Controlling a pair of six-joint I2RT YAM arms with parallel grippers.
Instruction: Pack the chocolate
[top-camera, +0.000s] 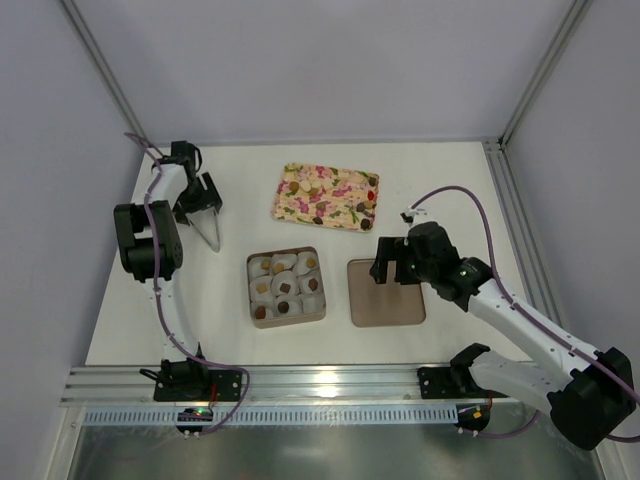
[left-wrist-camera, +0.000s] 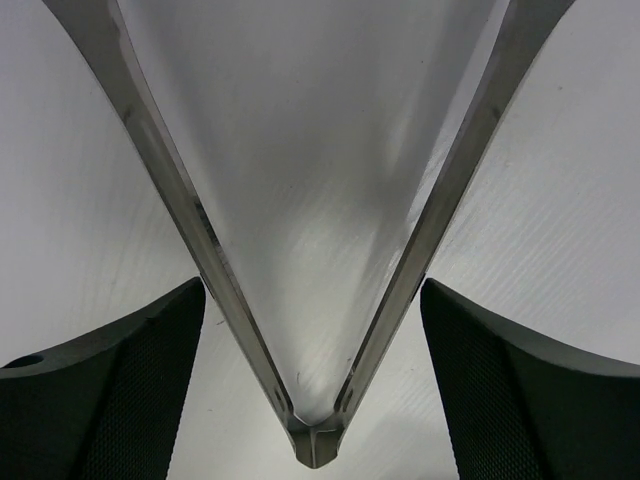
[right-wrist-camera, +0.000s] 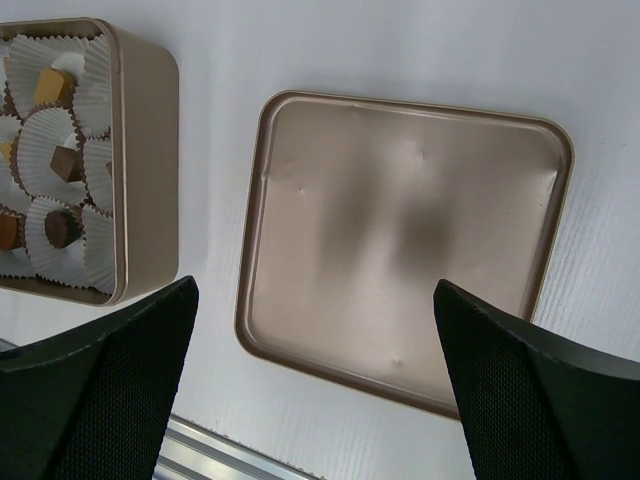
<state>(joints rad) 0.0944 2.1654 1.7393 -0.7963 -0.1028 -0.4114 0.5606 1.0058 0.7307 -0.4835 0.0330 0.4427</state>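
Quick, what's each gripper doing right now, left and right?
Left gripper: jaws spread either side of the metal tongs; a grip on them cannot be told.
Right gripper: open, empty, over the box lid.

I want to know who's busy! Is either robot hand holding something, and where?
Right gripper: nothing, open above the box lid. Metal tongs sit between the left gripper's wide fingers, near their hinge end; whether they're truly gripped cannot be told.

White links (top-camera: 520, 325), black joints (top-camera: 148, 245), purple cables (top-camera: 488, 235), black textured tool fingers (right-wrist-camera: 100, 390).
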